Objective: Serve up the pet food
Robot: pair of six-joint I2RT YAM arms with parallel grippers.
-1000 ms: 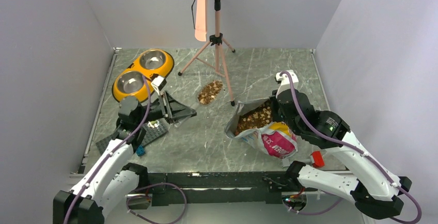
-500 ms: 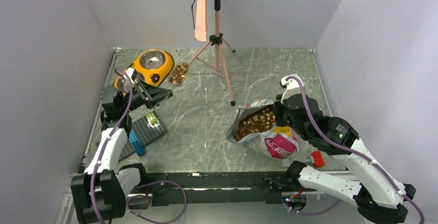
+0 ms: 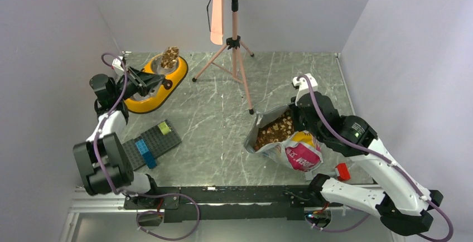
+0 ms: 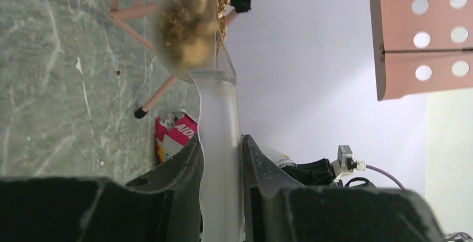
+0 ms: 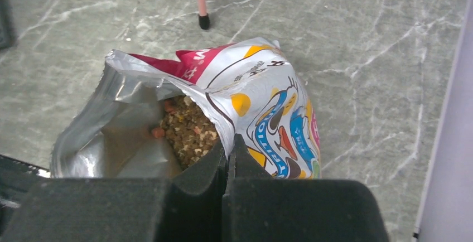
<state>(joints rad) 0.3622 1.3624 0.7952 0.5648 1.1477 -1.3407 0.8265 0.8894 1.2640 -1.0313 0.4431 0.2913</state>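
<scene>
clenching clear plastic scoop of brown kibble in left gripper over yellow double dish — not yet tipping — pinching printed foil bag in right gripper.

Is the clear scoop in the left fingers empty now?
No, the scoop carries a heap of brown pet food.

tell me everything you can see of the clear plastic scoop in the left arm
The clear plastic scoop is translucent and slightly frosted: a rounded bowl on a long flat handle. Its bowl is heaped with brown and tan kibble. The left end effector is shut on the handle, one finger on each side. From above it hangs over the far end of the yellow double dish, at the table's back left; nothing else visibly touches it.
</scene>
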